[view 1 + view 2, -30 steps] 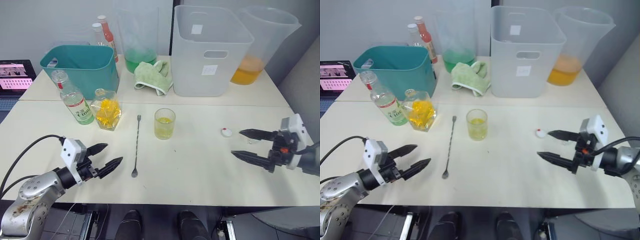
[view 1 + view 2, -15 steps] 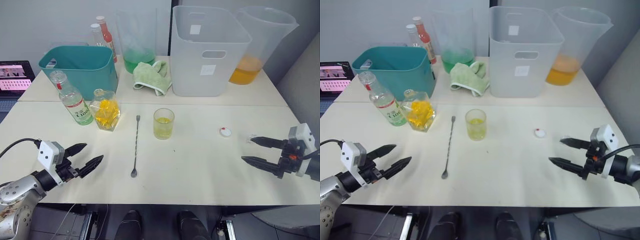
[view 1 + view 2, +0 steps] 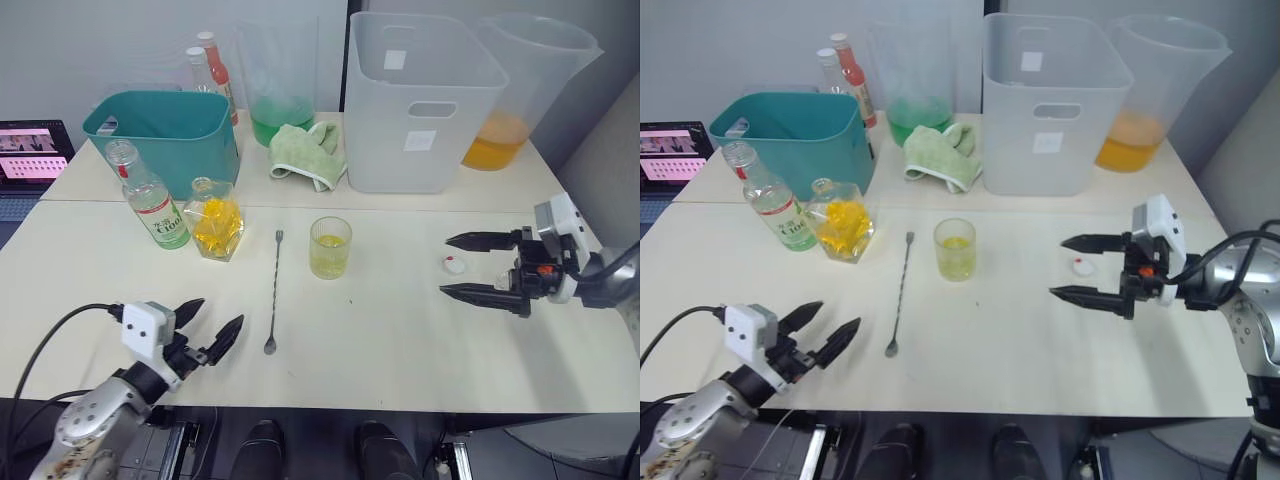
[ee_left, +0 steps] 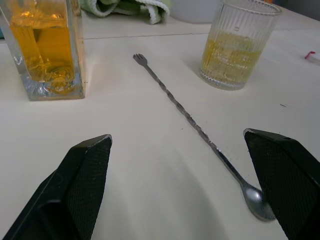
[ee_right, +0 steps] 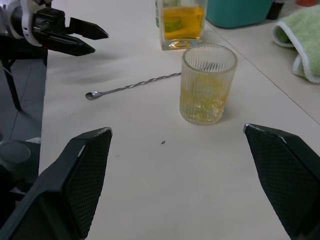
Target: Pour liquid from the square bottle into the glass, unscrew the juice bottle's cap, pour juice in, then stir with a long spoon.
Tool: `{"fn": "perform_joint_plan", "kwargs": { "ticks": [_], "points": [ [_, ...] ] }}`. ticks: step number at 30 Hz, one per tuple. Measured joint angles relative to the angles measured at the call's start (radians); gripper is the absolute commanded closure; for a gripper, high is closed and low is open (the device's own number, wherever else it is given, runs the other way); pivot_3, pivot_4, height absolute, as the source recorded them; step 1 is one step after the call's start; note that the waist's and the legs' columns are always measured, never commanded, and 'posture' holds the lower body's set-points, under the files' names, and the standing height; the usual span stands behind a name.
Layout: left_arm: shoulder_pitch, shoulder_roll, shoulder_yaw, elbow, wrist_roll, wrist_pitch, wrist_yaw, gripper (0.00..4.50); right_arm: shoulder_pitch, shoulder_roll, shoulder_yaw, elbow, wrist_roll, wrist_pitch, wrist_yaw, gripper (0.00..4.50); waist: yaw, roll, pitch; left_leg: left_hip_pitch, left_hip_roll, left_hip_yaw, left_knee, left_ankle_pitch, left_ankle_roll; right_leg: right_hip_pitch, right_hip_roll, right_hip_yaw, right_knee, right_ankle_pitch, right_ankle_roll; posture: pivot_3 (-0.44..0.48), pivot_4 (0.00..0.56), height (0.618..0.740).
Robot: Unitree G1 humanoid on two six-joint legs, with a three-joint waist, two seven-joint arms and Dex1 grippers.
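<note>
You have one cream table. On it stand one faceted square bottle of yellow liquid and one ribbed glass, with one twisted metal long spoon between them. Both left gripper and right gripper are spread, empty.

You can make out little lettering here — the juice bottle, far left beside the teal bin, carries a white-and-green label with dark green script too small to read for certain. The big white bin at the back bears two blank white stickers — no print you can make out.
</note>
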Motion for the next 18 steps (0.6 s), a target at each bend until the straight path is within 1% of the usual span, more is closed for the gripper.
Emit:
{"fn": "perform_joint_plan", "kwargs": {
  "ticks": [5, 7, 11, 14, 17, 18],
  "points": [
    [-0.065, -0.062, -0.141, -0.037, 0.083, 0.089, 0.160, 0.03, -0.053, 0.028, 0.051, -0.001, -0.003, -0.001, 0.002, 0.00, 0.001, 0.000, 0.000, 0.000, 0.000, 0.000, 0.000, 0.000, 0.000, 0.000, 0.000, 0.000, 0.000, 0.000, 0.000, 0.000, 0.150, 0.740],
    [-0.098, -0.062, -0.189, -0.031, 0.131, 0.132, 0.210, 0.03, -0.053, 0.029, 0.056, 0.000, -0.003, -0.001, -0.001, 0.00, 0.001, 0.000, 0.000, 0.000, 0.000, 0.000, 0.000, 0.000, 0.000, 0.000, 0.000, 0.000, 0.000, 0.000, 0.000, 0.000, 0.150, 0.740],
    [-0.171, -0.062, -0.230, 0.017, 0.182, 0.201, 0.255, 0.03, -0.052, 0.027, 0.056, -0.008, -0.002, 0.010, -0.009, 0.00, 0.000, 0.000, 0.000, 0.000, 0.000, 0.000, 0.000, 0.000, 0.000, 0.000, 0.000, 0.000, 0.000, 0.000, 0.000, 0.000, 0.150, 0.740],
    [-0.227, -0.061, -0.298, 0.056, 0.214, 0.261, 0.265, 0.03, -0.045, 0.022, 0.053, -0.036, -0.001, 0.026, -0.015, 0.00, 0.000, 0.000, 0.000, 0.000, -0.001, 0.000, 0.000, 0.000, 0.000, 0.000, 0.000, 0.000, 0.000, 0.000, 0.000, 0.000, 0.150, 0.740],
    [-0.242, -0.068, -0.314, 0.057, 0.236, 0.289, 0.290, 0.87, -0.035, 0.022, 0.049, -0.040, -0.001, 0.037, -0.025, 0.00, 0.000, 0.000, 0.000, 0.000, -0.001, 0.000, 0.000, 0.000, 0.000, 0.000, 0.000, 0.000, 0.001, 0.000, 0.000, 0.000, 0.150, 0.740],
    [-0.248, -0.075, -0.317, 0.060, 0.245, 0.299, 0.299, 1.28, -0.033, 0.022, 0.048, -0.040, -0.001, 0.038, -0.028, 0.00, 0.000, 0.000, 0.000, 0.000, -0.001, 0.000, 0.000, 0.000, 0.000, 0.000, 0.000, 0.000, 0.001, 0.000, 0.000, 0.000, 0.150, 0.740]
  ]
}}
